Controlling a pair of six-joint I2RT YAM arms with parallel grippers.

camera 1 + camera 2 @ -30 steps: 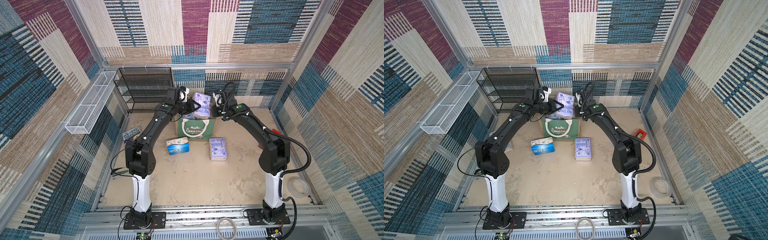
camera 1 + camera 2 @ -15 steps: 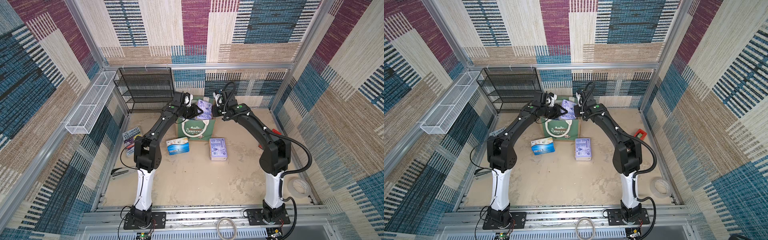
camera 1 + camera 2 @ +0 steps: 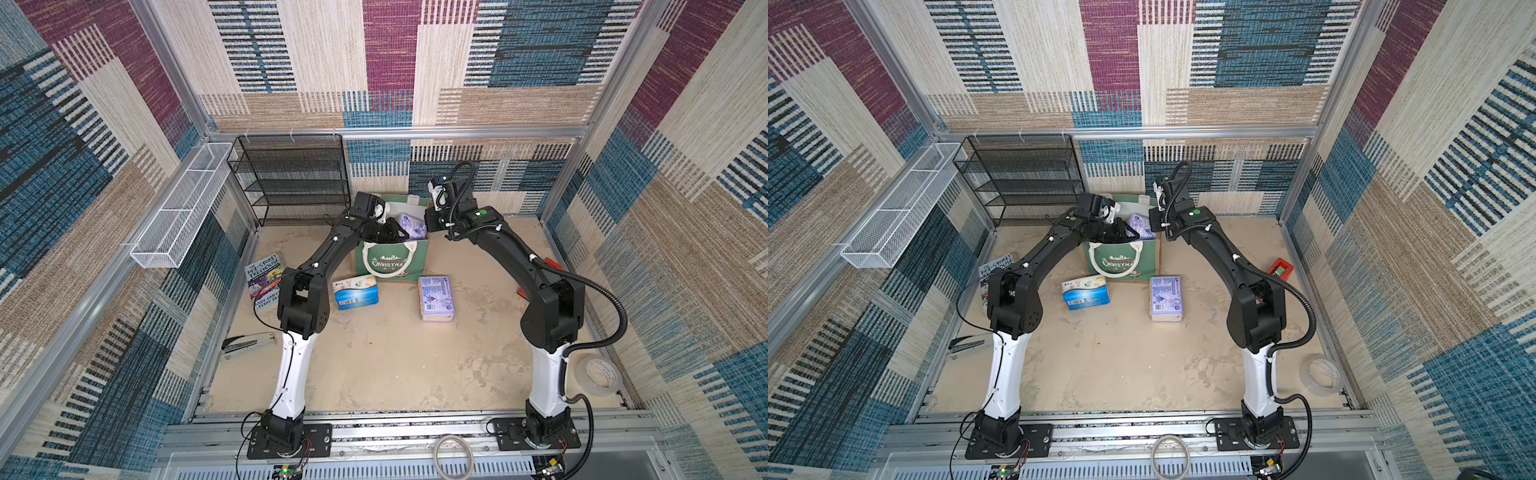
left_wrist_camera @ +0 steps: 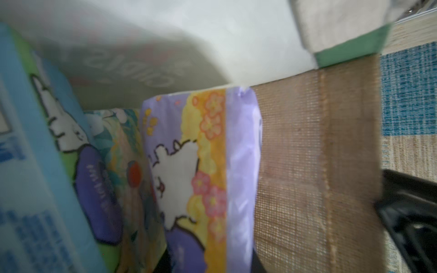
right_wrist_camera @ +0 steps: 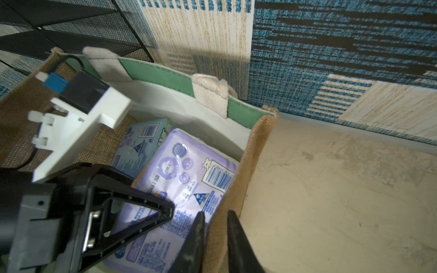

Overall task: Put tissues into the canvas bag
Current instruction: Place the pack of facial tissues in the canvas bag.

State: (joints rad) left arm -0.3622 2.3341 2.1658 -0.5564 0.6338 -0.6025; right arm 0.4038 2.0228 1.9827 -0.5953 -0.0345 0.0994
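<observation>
Black jointed arms (image 3: pixel 322 255), white lower links (image 3: pixel 291 374), corrugated black cable (image 3: pixel 622 312)

On the green front of the canvas bag (image 3: pixel 388 266), just beside the left claw (image 3: pixel 400 235), you can read "CHRISTMAS" in white. Well apart from that claw, the book (image 3: pixel 263 282) reads "143-STOREY TREEHOUSE". The lavender pack (image 5: pixel 189 170) at the claw carries print too small to read.

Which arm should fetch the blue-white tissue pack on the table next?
Left. The right gripper pinches the canvas bag by its side wall, holding it open. The left gripper only has to release the lavender pack inside the bag, and the blue-white pack lies nearer its base.
</observation>
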